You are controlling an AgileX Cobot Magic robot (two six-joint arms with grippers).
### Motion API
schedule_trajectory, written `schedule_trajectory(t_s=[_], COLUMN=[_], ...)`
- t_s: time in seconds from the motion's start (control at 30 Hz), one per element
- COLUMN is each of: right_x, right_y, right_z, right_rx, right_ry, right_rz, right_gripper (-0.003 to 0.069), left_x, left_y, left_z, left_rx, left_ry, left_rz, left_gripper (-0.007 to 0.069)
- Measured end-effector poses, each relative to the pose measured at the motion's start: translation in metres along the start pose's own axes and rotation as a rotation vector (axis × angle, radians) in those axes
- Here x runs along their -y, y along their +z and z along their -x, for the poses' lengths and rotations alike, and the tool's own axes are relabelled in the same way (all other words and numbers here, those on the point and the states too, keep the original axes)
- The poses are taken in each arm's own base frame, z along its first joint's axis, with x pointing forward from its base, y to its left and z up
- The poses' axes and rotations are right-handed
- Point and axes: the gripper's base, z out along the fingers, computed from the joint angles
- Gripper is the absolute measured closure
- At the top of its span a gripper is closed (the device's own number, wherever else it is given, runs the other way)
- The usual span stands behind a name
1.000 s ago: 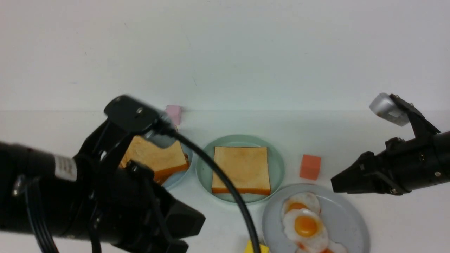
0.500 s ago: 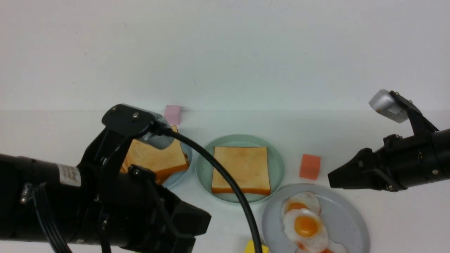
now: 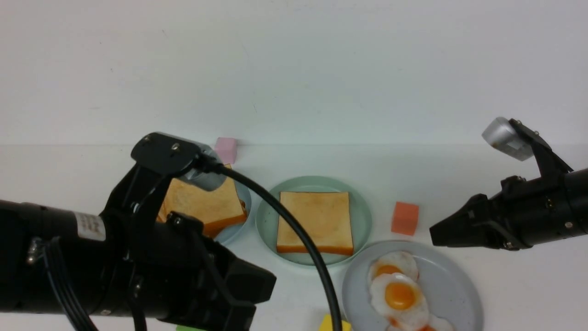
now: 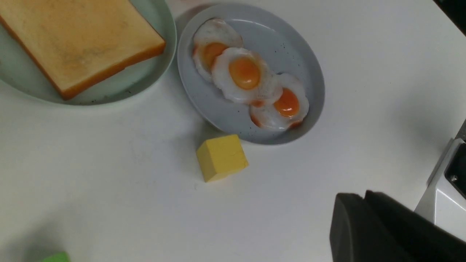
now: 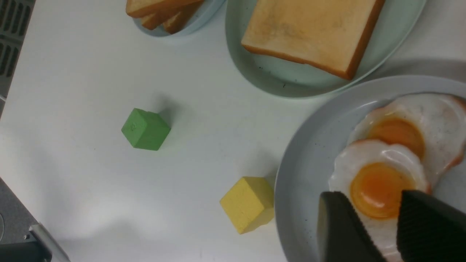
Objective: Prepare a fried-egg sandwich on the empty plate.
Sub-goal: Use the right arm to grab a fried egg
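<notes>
Empty plate (image 3: 361,216) has its bottom toast (image 3: 315,220); my right end effector (image 5: 371,198) hangs spread above the fried eggs (image 3: 399,294), so next I pinch one.

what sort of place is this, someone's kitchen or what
Probably a robot lab test bench, not a kitchen: a bare white table against a blank wall, an orange cube, yellow cube and green cube lying loose on it, and a robot's left arm and right arm reaching over it.

L arm (image 3: 69,257) extends fwd, low, angled inward; L gripper (image 3: 259,287) fingers nearly together, nothing btwn. R arm (image 3: 542,216) roughly level, R gripper (image 3: 435,236) pointing left, jaws apart, empty.
</notes>
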Motion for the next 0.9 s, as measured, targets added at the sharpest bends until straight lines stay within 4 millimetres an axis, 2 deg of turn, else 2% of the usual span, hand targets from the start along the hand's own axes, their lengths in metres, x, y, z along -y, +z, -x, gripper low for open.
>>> schedule_trajectory(t_s=[0.9], right_x=[-0.0002], right_y=[0.0], right_z=[0.0001], right_rx=[0.001], right_ry=[0.001], right_rz=[0.002], right_gripper=[0.0414], left_x=[0.0011], left_y=[0.0], left_z=[-0.0026], left_rx=[-0.029], left_ry=[0.0], left_rz=[-0.012], left_gripper=[0.0556])
